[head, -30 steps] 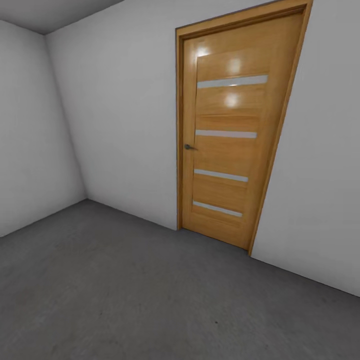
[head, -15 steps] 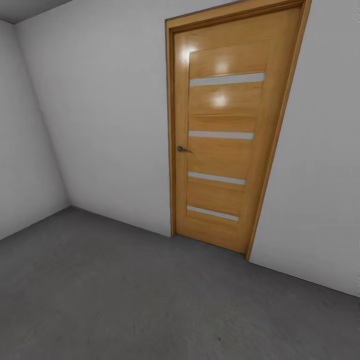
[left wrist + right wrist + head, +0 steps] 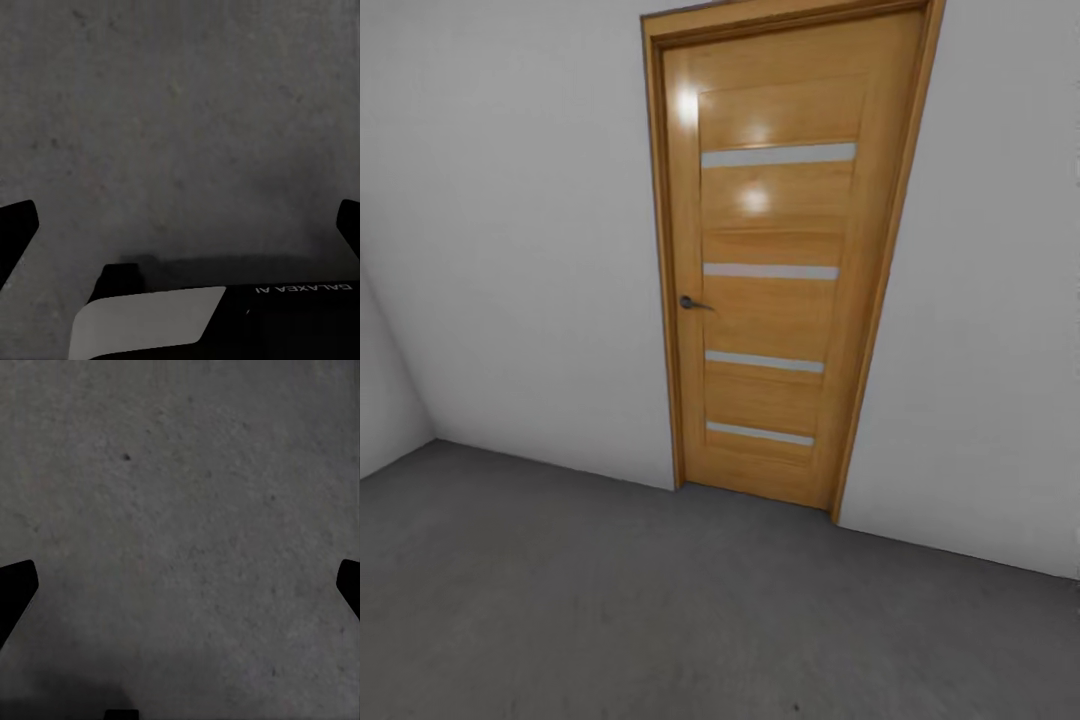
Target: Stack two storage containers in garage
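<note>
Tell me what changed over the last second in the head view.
The camera swung right: the wooden door slid leftward in the picture and the left wall corner nearly left the frame. The door itself stays shut, handle unchanged. Both wrist views show bare concrete floor between wide-spread fingertips; nothing was taken hold of or let go.

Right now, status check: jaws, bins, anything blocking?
Left gripper and right gripper open, nothing between the jaws, grey concrete floor beneath. Closed wooden door ahead. Nothing on the floor ahead.

The only readable text was "GALAXEA AI", printed in white and seen upside down on the robot's dark body [image 3: 300,315].
</note>
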